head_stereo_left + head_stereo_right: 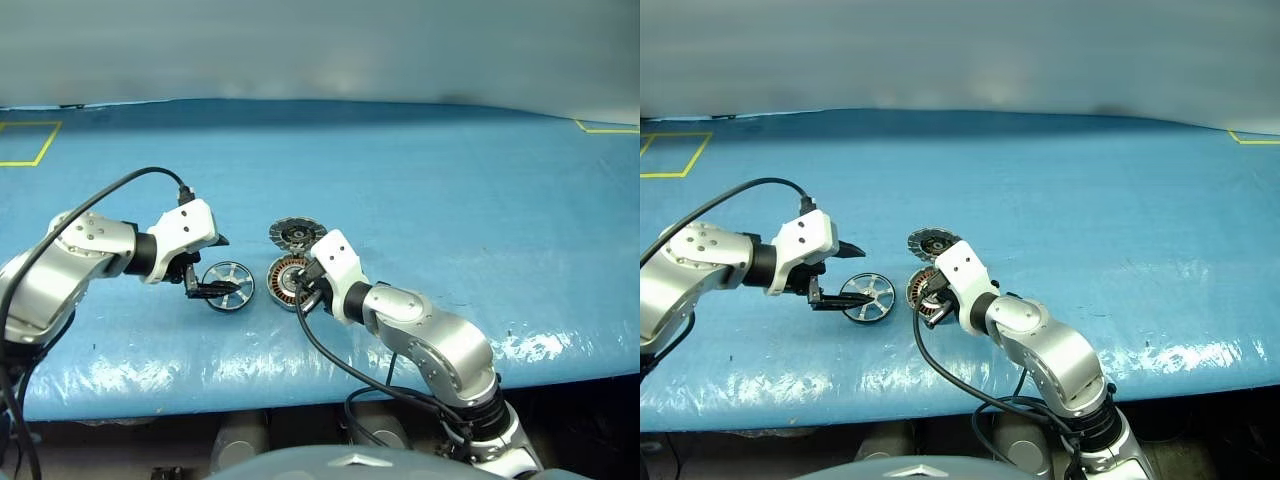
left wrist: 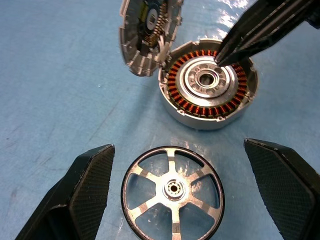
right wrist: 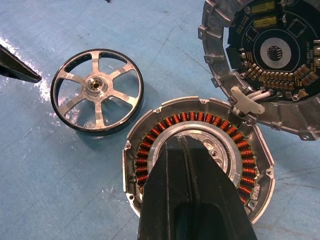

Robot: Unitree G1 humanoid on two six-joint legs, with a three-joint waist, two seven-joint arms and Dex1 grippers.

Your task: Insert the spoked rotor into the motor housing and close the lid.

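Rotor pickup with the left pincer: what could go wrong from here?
1. The right pincer sits shut inside the housing, on its centre. The rotor probably cannot drop in until it clears.
2. The left pincer is open, straddling the flat-lying rotor; a grab at its thin rim may slip.
3. The lid lies open right beside the housing and might get knocked.

The spoked rotor [image 2: 173, 194] lies flat beside the motor housing [image 2: 208, 88]. The housing's copper windings are exposed, and its lid [image 2: 147, 34] is tilted open.
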